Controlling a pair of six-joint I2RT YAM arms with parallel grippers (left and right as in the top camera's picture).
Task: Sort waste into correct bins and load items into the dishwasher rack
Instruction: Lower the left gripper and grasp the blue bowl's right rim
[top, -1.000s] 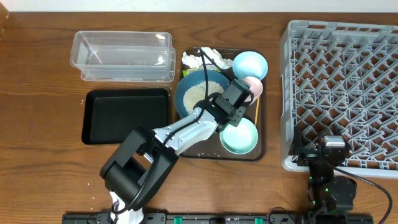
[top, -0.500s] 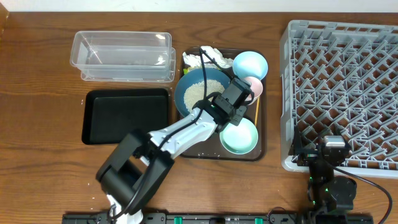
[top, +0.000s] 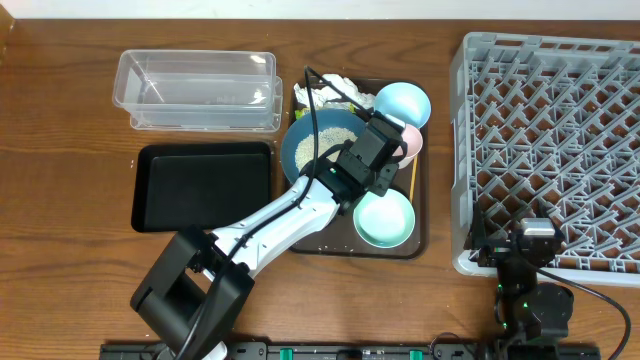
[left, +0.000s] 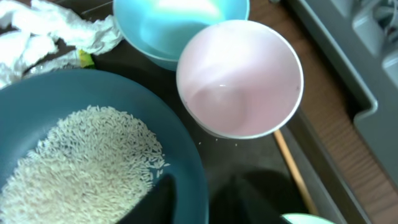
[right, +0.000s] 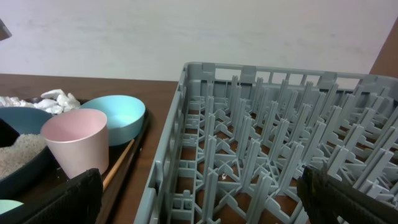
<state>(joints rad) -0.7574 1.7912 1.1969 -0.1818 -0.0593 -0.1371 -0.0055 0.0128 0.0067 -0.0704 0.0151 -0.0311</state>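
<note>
The dark blue plate (top: 312, 152) holds a heap of white rice (left: 81, 162) on the brown tray. My left gripper (left: 199, 202) has one finger inside and one outside the plate's right rim (left: 186, 180), open around it. It shows over that rim in the overhead view (top: 368, 160). The pink cup (left: 239, 78) stands just beyond, touching a pale blue bowl (left: 174, 25). A second mint bowl (top: 385, 220) lies nearer. Crumpled tissue (left: 50, 31) and a yellow-green wrapper (left: 85, 59) lie at the tray's far left. The thin stick (left: 292, 162) lies along the right edge. My right gripper (right: 199, 199) is open and empty.
The grey dishwasher rack (top: 550, 150) fills the right side; my right gripper (top: 522, 242) sits at its front-left corner. The black tray (top: 200, 185) and the clear tub (top: 195, 90) lie left of the brown serving tray (top: 425, 238).
My left arm has shifted slightly up and away at the plate's rim, its elbow swinging left. The plate, cup and bowls stay put. The right arm has not moved.
</note>
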